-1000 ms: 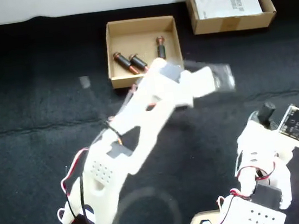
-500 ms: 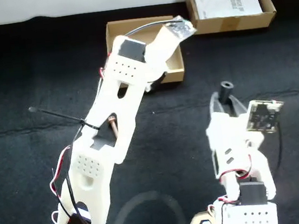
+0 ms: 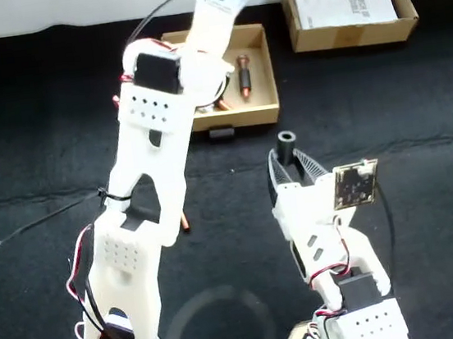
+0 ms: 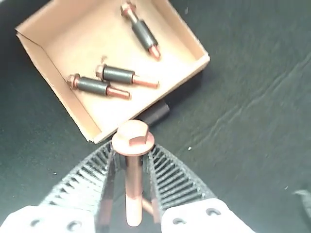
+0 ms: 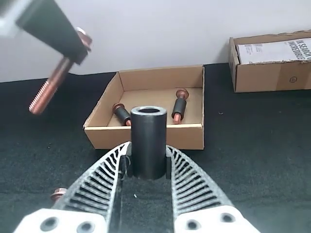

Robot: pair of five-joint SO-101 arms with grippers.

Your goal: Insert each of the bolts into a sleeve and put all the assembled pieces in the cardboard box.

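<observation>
Left gripper [image 4: 132, 151] clamps bolt [image 4: 133, 187], arm stretched over cardboard box [image 4: 58, 34]; right gripper [image 5: 147, 148] clamps sleeve [image 5: 148, 127] upright before box. Left wrist view gives us three assembled pieces [image 4: 116, 74] inside box; high view's arm covers some.

There are three assembled pieces [image 4: 141, 30] [image 4: 121, 75] [image 4: 95, 86], two unassembled bolts [image 4: 133, 179] [image 3: 185, 222], two empty sleeves [image 5: 148, 141] [image 4: 155, 112], two cardboard boxes [image 3: 233, 120] [image 3: 351, 36] and two robot arms [image 3: 154, 187] [image 3: 325, 232].

assembled pieces [image 4: 116, 74] in cardboard box [image 3: 245, 118] | loose sleeve [image 3: 222, 134] before it | second box [image 3: 351, 36] right
</observation>
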